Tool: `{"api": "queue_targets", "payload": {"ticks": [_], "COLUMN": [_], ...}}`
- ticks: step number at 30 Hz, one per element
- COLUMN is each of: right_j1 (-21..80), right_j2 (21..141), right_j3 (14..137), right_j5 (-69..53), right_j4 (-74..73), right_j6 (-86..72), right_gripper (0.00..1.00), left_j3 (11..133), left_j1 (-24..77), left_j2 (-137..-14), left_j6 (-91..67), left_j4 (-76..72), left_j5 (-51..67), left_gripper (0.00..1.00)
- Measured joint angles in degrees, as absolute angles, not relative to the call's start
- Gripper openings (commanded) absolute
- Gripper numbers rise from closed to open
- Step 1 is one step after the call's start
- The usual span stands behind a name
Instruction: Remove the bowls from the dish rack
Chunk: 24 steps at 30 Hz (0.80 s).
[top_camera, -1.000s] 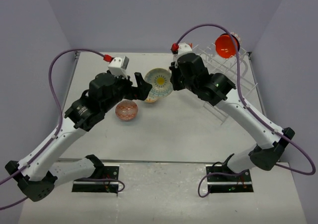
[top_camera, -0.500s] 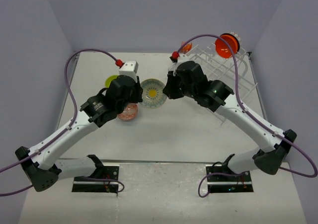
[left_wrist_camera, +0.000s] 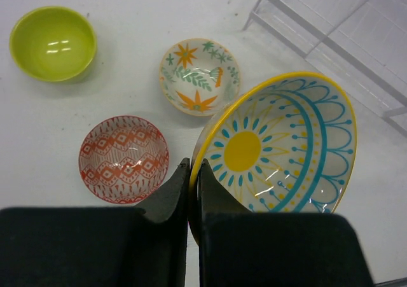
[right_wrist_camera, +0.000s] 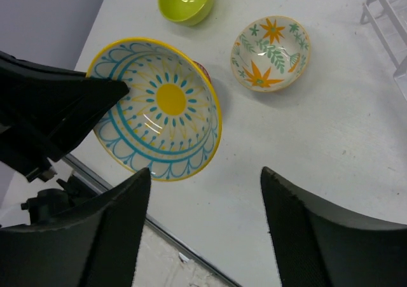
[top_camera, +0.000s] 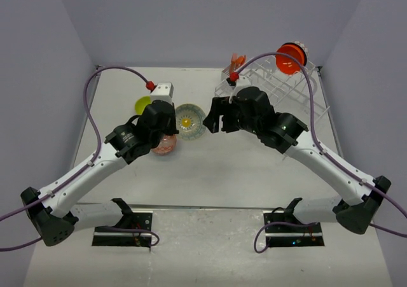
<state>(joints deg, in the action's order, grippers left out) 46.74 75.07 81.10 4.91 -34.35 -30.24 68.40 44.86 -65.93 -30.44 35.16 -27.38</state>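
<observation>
The left tool (left_wrist_camera: 194,169) is pinched shut on the rim of the yellow bowl (left_wrist_camera: 280,150), holding it tilted above the tabletop (left_wrist_camera: 127,90), mid-width toward the far edge. The right tool (right_wrist_camera: 203,236) gapes wide and empty just beside it. The green bowl (left_wrist_camera: 53,43), floral bowl (left_wrist_camera: 199,77) and red bowl (left_wrist_camera: 124,158) sit from the left to the middle of the table. An orange bowl (top_camera: 289,58) stands in the rack (top_camera: 286,86) at the far right corner. This looks like the set-down step: next, level the bowl, lower it clear of the red bowl, then release.
</observation>
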Motion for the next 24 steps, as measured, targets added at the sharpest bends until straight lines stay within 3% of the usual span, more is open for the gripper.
{"api": "queue_targets", "payload": {"ticks": [3, 7, 11, 24], "right_j1": [46.83, 46.83, 46.83, 46.83], "right_j2": [71.26, 63.55, 55.55, 32.42], "right_j3": [78.13, 73.17, 68.66, 50.15], "right_j5": [5.06, 6.28, 7.6, 4.95], "right_j4": [-34.0, -33.63, -33.56, -31.4], "right_j6": [-30.89, -31.48, -31.86, -31.92], "right_gripper": [0.78, 0.92, 0.99, 0.99], "left_j3": [67.61, 65.69, 62.24, 53.67], "left_j1": [44.73, 43.27, 34.83, 16.88], "left_j2": [-65.56, -63.16, -60.01, -57.69], "left_j6": [-31.05, -32.18, -32.29, -31.81], "left_j4": [36.07, 36.84, 36.53, 33.43], "left_j5": [-29.56, -30.68, -26.89, -12.71], "left_gripper": [0.0, 0.0, 0.0, 0.0]}}
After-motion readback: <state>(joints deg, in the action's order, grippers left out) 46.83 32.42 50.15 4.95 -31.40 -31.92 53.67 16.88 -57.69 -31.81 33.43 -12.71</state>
